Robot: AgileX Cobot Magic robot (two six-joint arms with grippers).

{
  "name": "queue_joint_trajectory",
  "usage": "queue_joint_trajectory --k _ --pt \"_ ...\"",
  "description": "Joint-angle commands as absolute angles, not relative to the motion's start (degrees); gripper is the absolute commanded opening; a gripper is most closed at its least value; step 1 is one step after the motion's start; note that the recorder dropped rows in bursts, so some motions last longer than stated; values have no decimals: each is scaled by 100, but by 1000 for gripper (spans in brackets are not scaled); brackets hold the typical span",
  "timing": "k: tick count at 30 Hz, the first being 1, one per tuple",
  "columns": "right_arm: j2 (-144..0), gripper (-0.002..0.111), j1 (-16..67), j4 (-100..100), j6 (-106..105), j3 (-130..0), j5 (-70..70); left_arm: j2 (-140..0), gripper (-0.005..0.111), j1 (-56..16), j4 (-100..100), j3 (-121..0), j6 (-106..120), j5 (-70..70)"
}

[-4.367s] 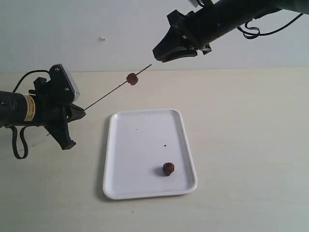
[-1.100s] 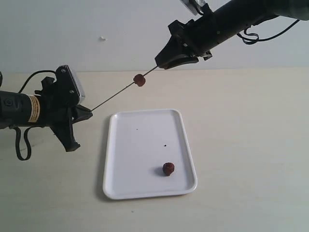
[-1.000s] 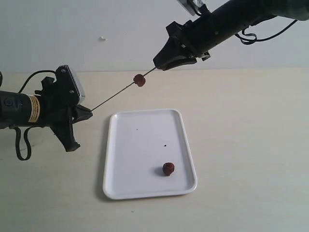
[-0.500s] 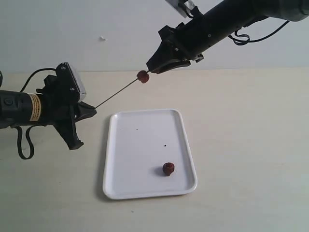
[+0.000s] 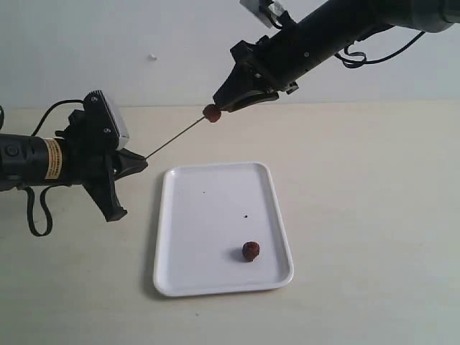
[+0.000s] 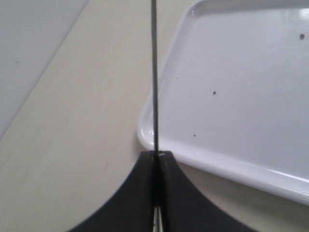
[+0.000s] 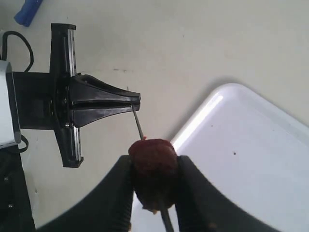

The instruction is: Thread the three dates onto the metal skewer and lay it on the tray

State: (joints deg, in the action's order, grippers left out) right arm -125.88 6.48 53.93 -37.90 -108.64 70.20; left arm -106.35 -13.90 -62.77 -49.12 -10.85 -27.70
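My left gripper is shut on one end of the metal skewer, which slants up and to the right above the table. A date sits on the skewer right at the tips of my right gripper. In the right wrist view, dark red date flesh fills the gap between the fingers, and the skewer runs through it. I cannot tell whether that is one date or two pressed together. Another date lies on the white tray.
The tray lies flat below the skewer, and its corner is close under my left gripper. A blue object lies on the table beyond the left arm. A pale wall stands behind the table.
My right gripper has slid down along the skewer toward the left and now meets the threaded date. The left gripper has shifted slightly right with the skewer.
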Motion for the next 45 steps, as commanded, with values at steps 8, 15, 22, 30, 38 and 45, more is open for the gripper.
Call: queue_joint_trajectory --k 8,15,22,30,38,45 --pt "-12596 31 664 5401 -3891 -10892 6996 -10650 0 -1426 -6094 -4950 -1216 -3163" --pt "-12596 76 664 5439 -3900 -10892 6996 -10650 0 -1426 -6094 -4950 -1216 -3076" --pt "-12101 76 348 5310 -3886 -10903 6996 -10650 0 -1426 -5927 -4950 -1216 -2706" --pt "-11392 75 548 3315 -3954 -10891 6996 -10650 0 -1426 -5731 -4950 -1216 -2349" --pt "-11340 70 1856 1333 -3373 -10269 6996 -10650 0 -1260 -4765 -4950 -1025 -2212" --pt "-11340 70 2413 1001 -1687 -9241 6996 -10650 0 -1094 -4693 -4950 -1072 -1895"
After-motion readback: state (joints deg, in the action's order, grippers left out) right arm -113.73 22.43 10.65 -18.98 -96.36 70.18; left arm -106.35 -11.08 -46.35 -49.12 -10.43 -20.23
